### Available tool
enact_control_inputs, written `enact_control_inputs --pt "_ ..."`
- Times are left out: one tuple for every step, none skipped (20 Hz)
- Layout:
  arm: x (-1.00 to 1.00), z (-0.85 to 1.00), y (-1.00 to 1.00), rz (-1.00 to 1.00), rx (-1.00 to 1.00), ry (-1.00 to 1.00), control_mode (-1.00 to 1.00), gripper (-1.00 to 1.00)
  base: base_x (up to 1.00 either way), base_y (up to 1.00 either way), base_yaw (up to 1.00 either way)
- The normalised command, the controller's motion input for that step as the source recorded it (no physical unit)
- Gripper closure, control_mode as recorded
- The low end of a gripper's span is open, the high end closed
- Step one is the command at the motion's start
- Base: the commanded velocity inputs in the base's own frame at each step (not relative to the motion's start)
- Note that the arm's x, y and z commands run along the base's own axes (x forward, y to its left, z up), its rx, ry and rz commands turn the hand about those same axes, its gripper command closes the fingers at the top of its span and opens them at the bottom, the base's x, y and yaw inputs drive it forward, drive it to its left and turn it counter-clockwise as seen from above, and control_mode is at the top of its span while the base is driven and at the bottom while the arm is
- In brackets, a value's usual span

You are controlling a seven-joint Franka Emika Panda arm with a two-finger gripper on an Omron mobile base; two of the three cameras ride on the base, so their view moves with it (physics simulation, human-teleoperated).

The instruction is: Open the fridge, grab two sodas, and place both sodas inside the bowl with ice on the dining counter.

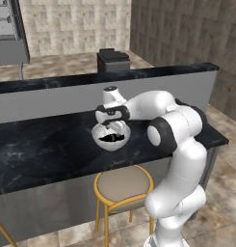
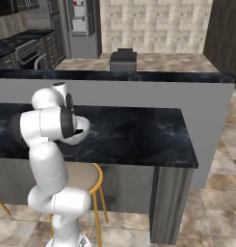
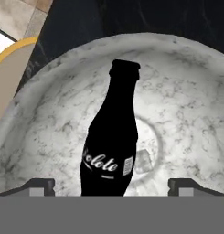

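The white-silvery bowl with ice (image 1: 98, 138) sits on the black marbled dining counter (image 1: 42, 149), and my gripper (image 1: 110, 126) hangs just above it. A slim dark soda bottle (image 3: 111, 137) with a pale label lies inside the bowl (image 3: 186, 114), neck pointing away from the hand. My gripper (image 3: 112, 187) is open, and its fingertips (image 3: 40, 186) stand wide on either side of the bottle's base without touching it. From the right, the arm hides most of the bowl (image 2: 84, 129). The fridge (image 2: 82, 24) stands far back with its pale interior showing.
A tan-seated round stool (image 1: 123, 185) stands under the counter's near edge, below the bowl. A raised black-topped ledge (image 1: 138, 73) runs behind the counter. A dark box (image 2: 123, 60) sits on the floor beyond it. The counter ends at the right (image 2: 187, 154).
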Motion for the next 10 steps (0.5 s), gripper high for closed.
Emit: enact_control_inputs --pt "-0.26 0.56 0.00 0.00 0.00 0.00 -1.00 -1.00 0.00 0.00 0.00" --pt "-0.21 0.53 0.00 0.00 0.00 0.00 -1.00 -1.00 0.00 0.00 0.00" --pt "-0.18 0.55 0.00 0.00 0.00 0.00 -1.00 -1.00 0.00 0.00 0.00" --pt "-0.23 0.57 0.00 0.00 0.00 0.00 -1.00 -1.00 0.00 0.00 0.00" --pt "-0.29 0.55 0.00 0.00 0.00 0.00 -1.00 -1.00 0.00 0.00 0.00" --pt "-0.31 0.49 0.00 0.00 0.00 0.00 -1.00 -1.00 0.00 0.00 0.00" --pt "-0.40 0.57 -0.11 -0.02 0.02 0.00 -1.00 -1.00 0.00 0.00 0.00" --pt "-0.42 0.59 -0.19 -0.02 0.04 0.00 -1.00 -1.00 0.00 0.00 0.00" --pt "-0.40 0.62 -0.19 -0.02 0.05 0.00 -1.00 -1.00 0.00 0.00 0.00" --pt "-0.47 0.61 -0.20 -0.03 0.07 0.00 -1.00 -1.00 0.00 0.00 0.00"
